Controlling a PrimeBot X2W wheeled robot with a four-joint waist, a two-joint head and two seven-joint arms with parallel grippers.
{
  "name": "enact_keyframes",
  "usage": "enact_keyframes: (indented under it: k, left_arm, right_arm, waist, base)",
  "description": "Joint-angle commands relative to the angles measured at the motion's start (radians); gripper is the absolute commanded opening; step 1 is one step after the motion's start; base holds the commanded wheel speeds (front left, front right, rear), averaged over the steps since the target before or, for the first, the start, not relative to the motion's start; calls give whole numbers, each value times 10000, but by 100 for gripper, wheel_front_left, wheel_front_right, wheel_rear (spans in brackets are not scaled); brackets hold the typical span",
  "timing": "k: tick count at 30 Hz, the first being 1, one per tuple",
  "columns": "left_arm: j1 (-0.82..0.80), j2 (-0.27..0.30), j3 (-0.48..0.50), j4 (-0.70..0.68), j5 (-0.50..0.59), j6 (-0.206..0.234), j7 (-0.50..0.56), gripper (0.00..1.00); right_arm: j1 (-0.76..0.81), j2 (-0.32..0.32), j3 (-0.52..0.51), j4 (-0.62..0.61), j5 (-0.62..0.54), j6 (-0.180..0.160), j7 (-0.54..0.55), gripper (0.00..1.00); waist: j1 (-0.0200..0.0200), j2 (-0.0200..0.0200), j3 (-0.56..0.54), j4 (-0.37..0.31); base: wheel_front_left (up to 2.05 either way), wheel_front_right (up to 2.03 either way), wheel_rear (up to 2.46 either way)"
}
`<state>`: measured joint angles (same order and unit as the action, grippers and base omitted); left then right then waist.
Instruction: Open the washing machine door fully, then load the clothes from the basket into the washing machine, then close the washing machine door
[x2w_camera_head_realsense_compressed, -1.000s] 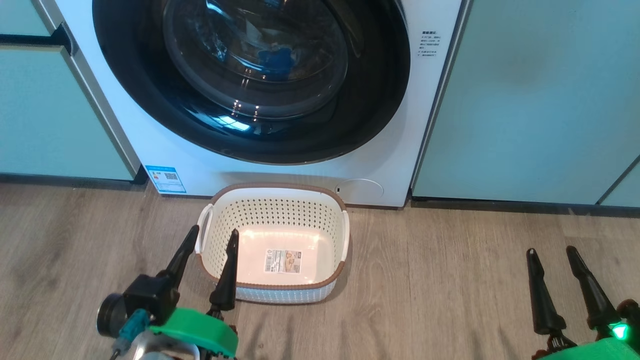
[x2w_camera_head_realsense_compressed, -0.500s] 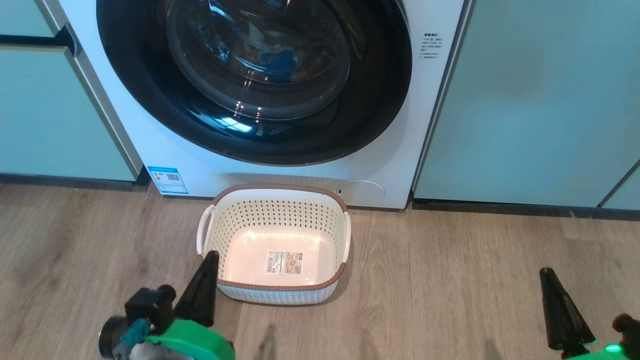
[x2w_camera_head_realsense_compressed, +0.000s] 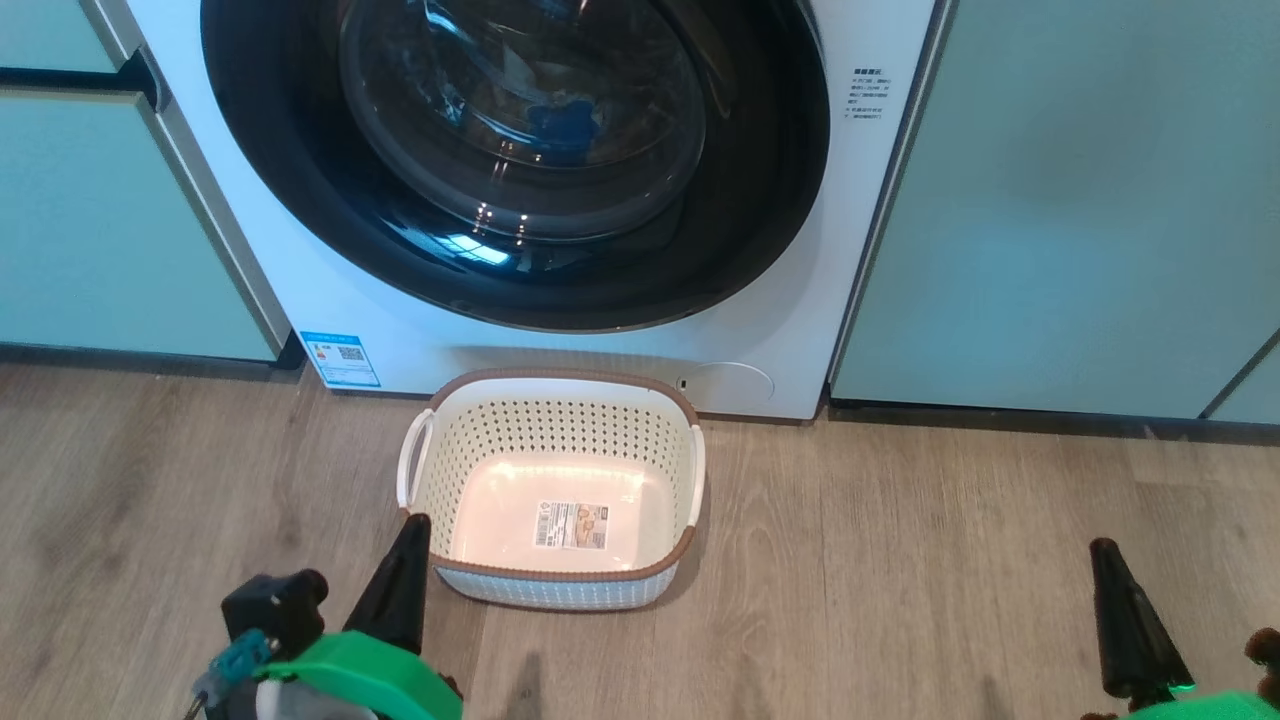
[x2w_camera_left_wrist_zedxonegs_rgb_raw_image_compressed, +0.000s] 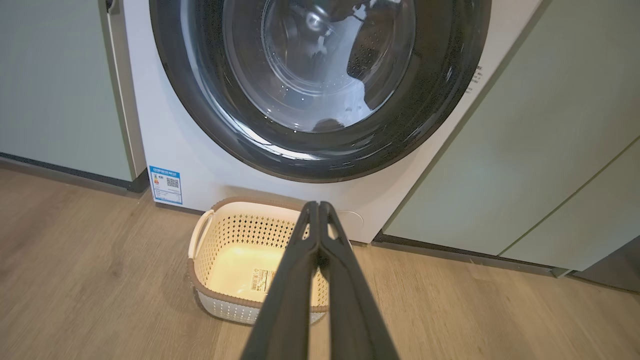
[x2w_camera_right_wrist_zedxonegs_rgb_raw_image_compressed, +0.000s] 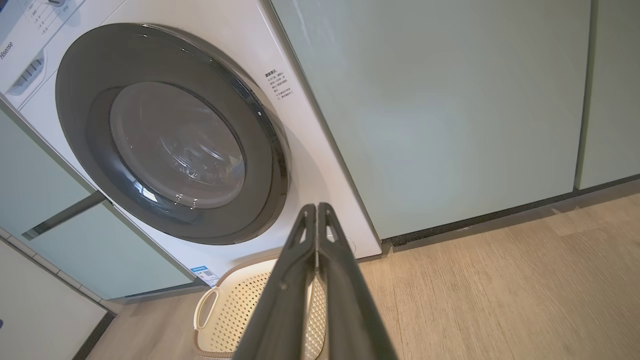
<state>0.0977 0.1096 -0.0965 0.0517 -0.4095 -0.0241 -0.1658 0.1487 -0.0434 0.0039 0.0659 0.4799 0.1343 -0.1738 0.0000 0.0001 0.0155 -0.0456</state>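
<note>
Nearest, at the bottom of the head view, the left pincer (x2w_camera_head_realsense_compressed: 410, 545) and the right pincer (x2w_camera_head_realsense_compressed: 1110, 570) point up. Each has its 2 fingers pressed together and holds nothing. The left pincer sits just beside the near left corner of the basket (x2w_camera_head_realsense_compressed: 560, 577). The right is well apart from it, over the bare floor (x2w_camera_head_realsense_compressed: 900, 560). The basket stands empty, close before the washing machine (x2w_camera_head_realsense_compressed: 420, 340). Beyond and above both pincers, the washing machine door (x2w_camera_head_realsense_compressed: 300, 220) lies shut. Through its glass a blue piece of the clothes (x2w_camera_head_realsense_compressed: 560, 120) shows. Loading and closing look done; the arms likely need only to draw back.
</note>
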Motion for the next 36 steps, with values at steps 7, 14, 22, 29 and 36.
enact_keyframes:
  k: [7,14,22,29,36]
  left_arm:
    - [-646,41,318,-68,-1101,-130,211,0]
    - [-746,21,412,67,-1937,-199,371,0]
    - [-860,-6,526,230,-2891,-279,559,0]
    - [-961,-32,630,376,-3723,-348,728,0]
    - [-1063,-62,738,524,-4551,-418,899,0]
  right_arm:
    - [-708,-218,-51,-107,1081,-9,242,0]
    - [-840,-248,-78,29,1882,-11,391,0]
    - [-993,-276,-117,185,2794,-13,568,0]
    - [-1127,-296,-157,323,3587,-15,728,0]
    - [-1262,-312,-203,461,4376,-17,893,0]
  waist:
    - [0,-1,-10,36]
    - [0,-1,-18,67]
    - [0,-1,-27,102]
    - [0,-1,-36,134]
    - [0,-1,-44,165]
  base:
    - [0,0,0]
    - [0,0,0]
    - [0,0,0]
    - [0,0,0]
    - [0,0,0]
